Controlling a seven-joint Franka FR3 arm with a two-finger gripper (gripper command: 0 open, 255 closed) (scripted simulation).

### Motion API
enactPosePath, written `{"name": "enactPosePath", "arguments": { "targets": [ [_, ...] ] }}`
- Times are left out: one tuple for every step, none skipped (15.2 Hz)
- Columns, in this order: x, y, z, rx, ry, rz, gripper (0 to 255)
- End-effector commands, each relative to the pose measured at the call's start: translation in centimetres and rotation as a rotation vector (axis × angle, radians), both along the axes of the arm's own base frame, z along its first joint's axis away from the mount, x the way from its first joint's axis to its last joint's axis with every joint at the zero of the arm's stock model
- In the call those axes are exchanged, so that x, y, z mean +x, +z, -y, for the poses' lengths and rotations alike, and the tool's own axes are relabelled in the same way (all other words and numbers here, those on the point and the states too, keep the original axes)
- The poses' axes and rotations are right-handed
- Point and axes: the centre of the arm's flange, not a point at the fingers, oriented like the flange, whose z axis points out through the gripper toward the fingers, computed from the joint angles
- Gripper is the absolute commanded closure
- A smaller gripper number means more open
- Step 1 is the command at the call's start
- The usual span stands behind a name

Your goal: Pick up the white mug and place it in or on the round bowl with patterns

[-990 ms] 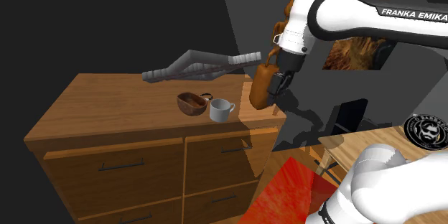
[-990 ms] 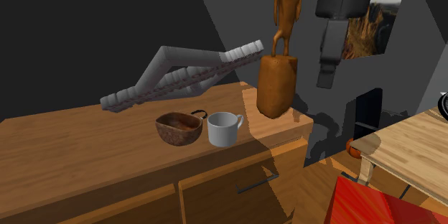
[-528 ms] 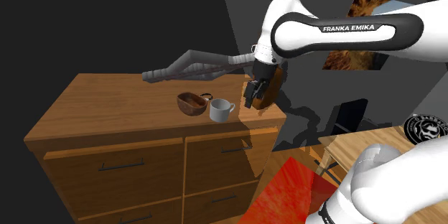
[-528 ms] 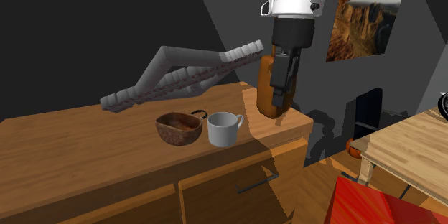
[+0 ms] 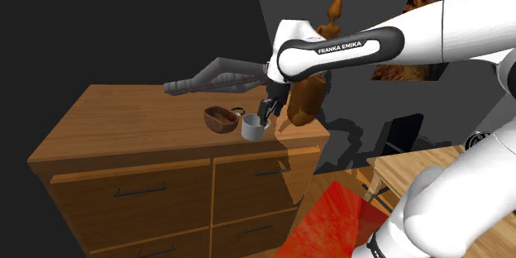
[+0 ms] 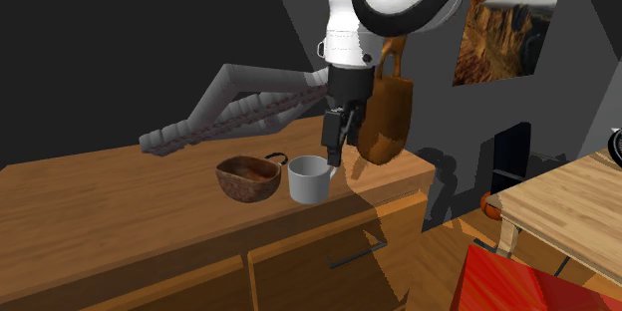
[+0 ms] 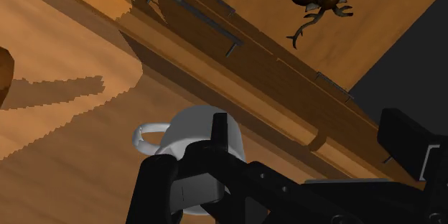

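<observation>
Hand [image 6: 333, 157], fingers apart, at white mug [image 6: 309, 184] rim, near dresser [image 6: 120, 209] front edge

A brown carved figure [image 6: 387, 110] stands just beside the gripper [image 6: 334, 159] on a wooden dresser [image 6: 100, 199]. A grey folded frame [image 6: 239, 110] lies beyond the gripper, and a red rug [image 6: 528, 284] far below.

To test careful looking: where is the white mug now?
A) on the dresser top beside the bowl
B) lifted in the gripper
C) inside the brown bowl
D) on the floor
A: the white mug stands on the dresser top beside the brown bowl, below the gripper.
</observation>
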Motion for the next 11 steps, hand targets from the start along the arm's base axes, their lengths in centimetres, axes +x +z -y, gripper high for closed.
{"name": "enactPosePath", "arguments": {
  "targets": [
    [1.9, -1.8, 0.1, -0.011, 0.003, 0.007, 0],
    [2.9, -2.5, 0.1, -0.017, 0.004, 0.009, 0],
    [4.0, -3.3, 0.2, -0.023, 0.005, 0.012, 0],
    [5.0, -4.0, 0.2, -0.028, 0.006, 0.015, 0],
    [6.1, -4.7, 0.3, -0.034, 0.007, 0.018, 0],
    [7.1, -5.5, 0.3, -0.040, 0.008, 0.021, 0],
    [8.2, -6.2, 0.4, -0.045, 0.010, 0.023, 0],
    [9.2, -6.9, 0.4, -0.051, 0.011, 0.026, 0],
    [10.3, -7.6, 0.5, -0.057, 0.012, 0.029, 0],
    [10.9, -8.0, 0.5, -0.060, 0.013, 0.031, 0],
    [10.9, -8.6, 0.5, -0.060, 0.013, 0.031, 0]
  ]
}}
